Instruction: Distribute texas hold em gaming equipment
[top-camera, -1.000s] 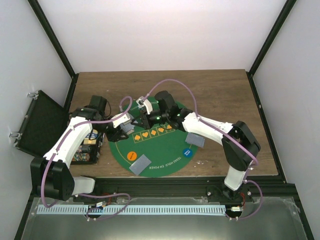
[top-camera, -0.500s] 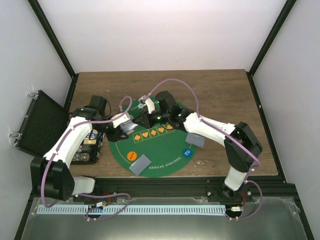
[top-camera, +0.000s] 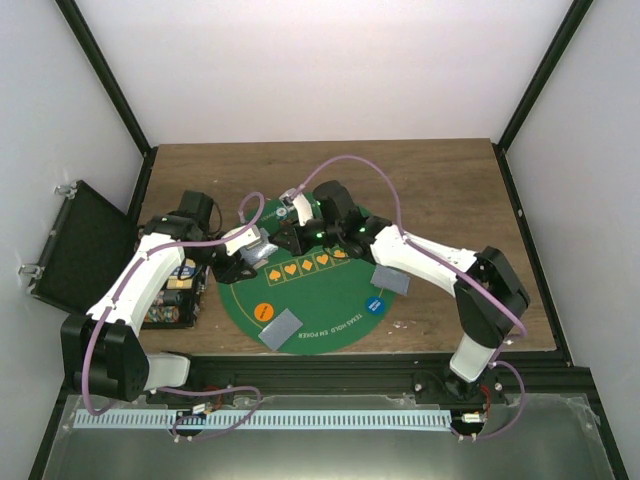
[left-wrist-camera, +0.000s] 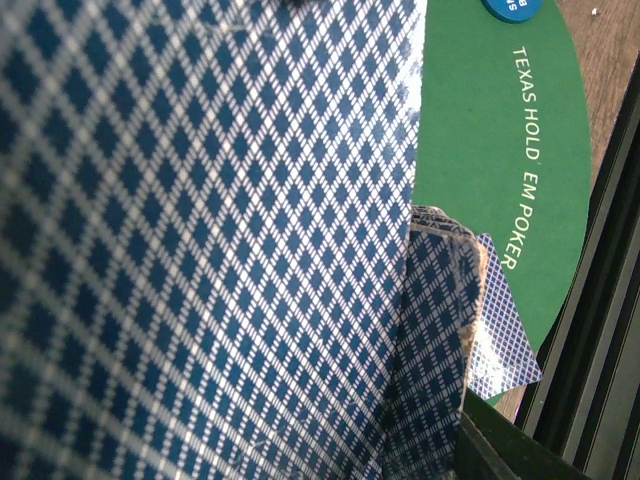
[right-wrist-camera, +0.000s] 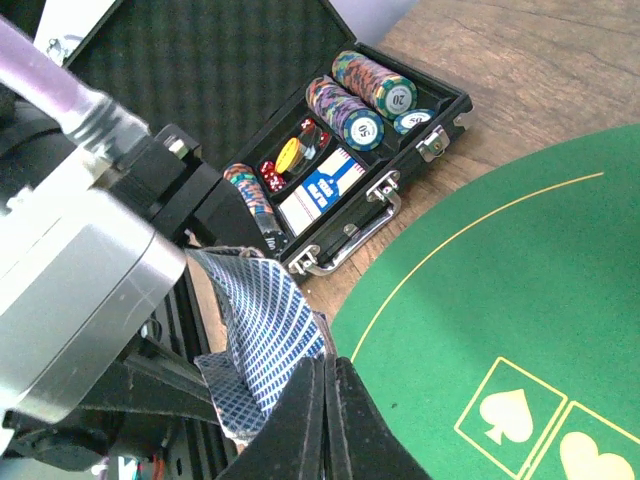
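Lying nearest on the green mat (top-camera: 330, 292) are a grey card stack (top-camera: 281, 329), an orange disc (top-camera: 263, 310) and a blue disc (top-camera: 376, 304); farther back, the left gripper (top-camera: 258, 250) is clutching a fanned deck (right-wrist-camera: 262, 322); the right gripper (right-wrist-camera: 325, 365) is pressing closed against the deck's edge, over the mat's left rim.

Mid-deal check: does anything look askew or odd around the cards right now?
Yes. In the right wrist view the cards held in the left pincer splay and curl instead of sitting as a square stack; the right pincer is shut at their edge. The near card pile lies askew, overhanging the rim of the mat.
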